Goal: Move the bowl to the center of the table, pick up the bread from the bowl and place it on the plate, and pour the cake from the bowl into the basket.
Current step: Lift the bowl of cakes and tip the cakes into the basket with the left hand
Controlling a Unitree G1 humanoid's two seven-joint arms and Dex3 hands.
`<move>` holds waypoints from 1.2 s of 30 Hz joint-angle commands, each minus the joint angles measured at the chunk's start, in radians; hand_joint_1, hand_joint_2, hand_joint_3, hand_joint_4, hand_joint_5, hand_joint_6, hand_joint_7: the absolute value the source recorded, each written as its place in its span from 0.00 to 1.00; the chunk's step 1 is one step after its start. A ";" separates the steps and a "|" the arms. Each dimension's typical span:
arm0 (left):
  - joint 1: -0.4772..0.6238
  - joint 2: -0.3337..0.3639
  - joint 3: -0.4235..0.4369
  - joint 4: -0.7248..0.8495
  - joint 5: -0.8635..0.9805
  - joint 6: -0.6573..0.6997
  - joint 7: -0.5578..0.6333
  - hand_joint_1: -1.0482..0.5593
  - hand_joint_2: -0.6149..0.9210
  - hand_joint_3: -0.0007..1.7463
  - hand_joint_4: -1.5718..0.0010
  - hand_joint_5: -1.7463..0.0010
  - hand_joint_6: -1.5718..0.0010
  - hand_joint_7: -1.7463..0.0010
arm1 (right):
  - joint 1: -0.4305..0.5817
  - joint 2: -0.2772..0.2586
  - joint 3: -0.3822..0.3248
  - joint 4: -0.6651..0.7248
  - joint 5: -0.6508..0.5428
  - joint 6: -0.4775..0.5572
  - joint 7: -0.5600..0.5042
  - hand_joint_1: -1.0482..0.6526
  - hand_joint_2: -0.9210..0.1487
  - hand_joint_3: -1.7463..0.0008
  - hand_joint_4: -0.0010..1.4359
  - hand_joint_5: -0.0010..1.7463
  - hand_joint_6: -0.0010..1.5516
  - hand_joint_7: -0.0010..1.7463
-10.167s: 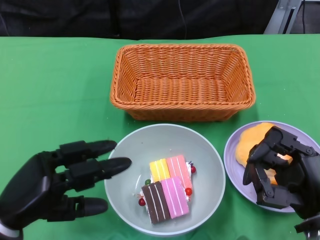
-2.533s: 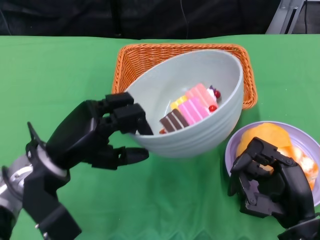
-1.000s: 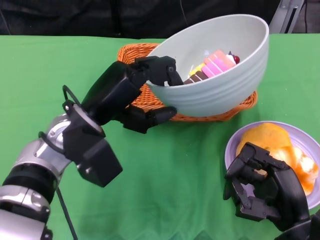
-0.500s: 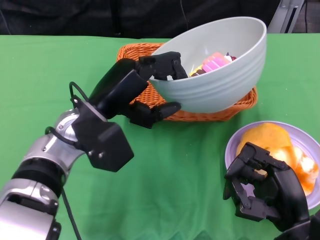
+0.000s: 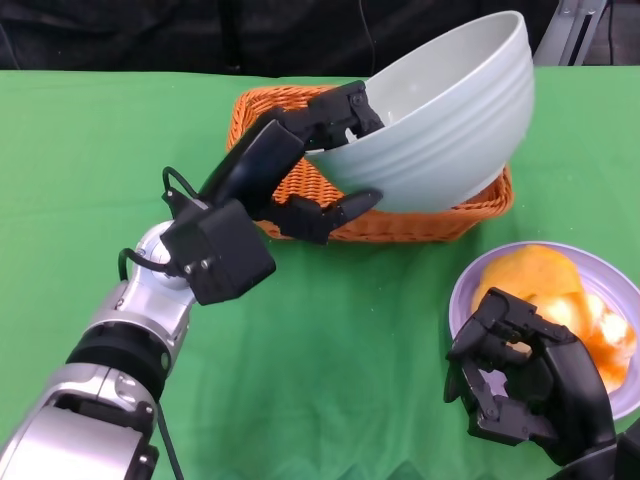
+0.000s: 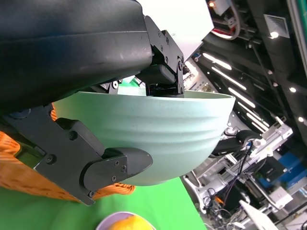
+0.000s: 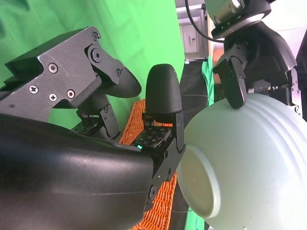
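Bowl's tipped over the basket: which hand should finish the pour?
Left. The left hand already grips the bowl by its rim, tilted above the basket. The right hand sits low by the plate.

Pale green ribbed bowl (image 5: 455,130) showing above orange wicker basket (image 5: 420,222); lilac plate (image 5: 610,290) carrying orange bread (image 5: 535,275); green tablecloth (image 5: 330,350) lying beneath.

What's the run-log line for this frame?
left hand: grips bowl, tipped over basket | right hand: idle by plate | bread: on plate
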 commanded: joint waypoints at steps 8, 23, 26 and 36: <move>0.006 -0.026 0.061 -0.011 -0.067 0.059 -0.045 0.56 0.83 0.59 0.56 0.00 0.61 0.11 | 0.002 -0.005 0.000 0.009 0.007 -0.016 0.000 0.57 0.33 0.35 0.50 0.99 0.42 0.85; -0.002 -0.081 0.173 -0.042 -0.295 0.272 -0.298 0.56 0.82 0.58 0.53 0.04 0.54 0.16 | 0.000 -0.003 0.007 0.012 0.009 -0.010 -0.005 0.57 0.33 0.36 0.51 1.00 0.43 0.85; -0.004 -0.087 0.191 -0.050 -0.326 0.317 -0.337 0.57 0.81 0.59 0.52 0.05 0.53 0.15 | 0.000 -0.003 0.008 0.012 0.008 -0.014 -0.004 0.56 0.33 0.35 0.50 1.00 0.43 0.85; 0.001 -0.097 0.227 -0.072 -0.360 0.397 -0.386 0.59 0.78 0.64 0.49 0.08 0.50 0.16 | -0.003 0.000 0.013 0.020 0.005 -0.024 -0.006 0.57 0.34 0.34 0.50 1.00 0.43 0.86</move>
